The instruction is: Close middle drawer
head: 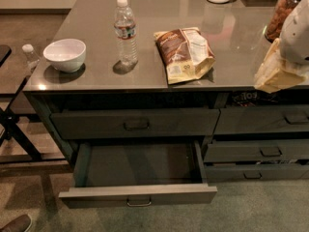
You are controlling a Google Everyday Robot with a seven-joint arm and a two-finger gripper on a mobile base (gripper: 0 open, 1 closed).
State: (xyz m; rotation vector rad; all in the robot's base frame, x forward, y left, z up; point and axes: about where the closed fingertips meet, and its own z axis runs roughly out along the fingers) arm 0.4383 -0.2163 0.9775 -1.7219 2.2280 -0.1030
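The middle drawer (137, 195) is a wide dark grey drawer with a slim front panel and a small metal bar handle (139, 203). It is pulled far out of the cabinet, and its shallow dark box (140, 163) is empty. My gripper (273, 74) shows as a cream-coloured part under the white arm (295, 30) at the right edge. It hangs over the counter's right front edge, well above and to the right of the open drawer.
Above the open drawer is a taller shut drawer (135, 123). Narrower grey drawers (263, 151) are on the right. On the counter (159, 76) stand a white bowl (64, 54), a water bottle (125, 30), a snack bag (185, 53) and a jar (282, 13). A dark folding stand (14, 129) is at the left.
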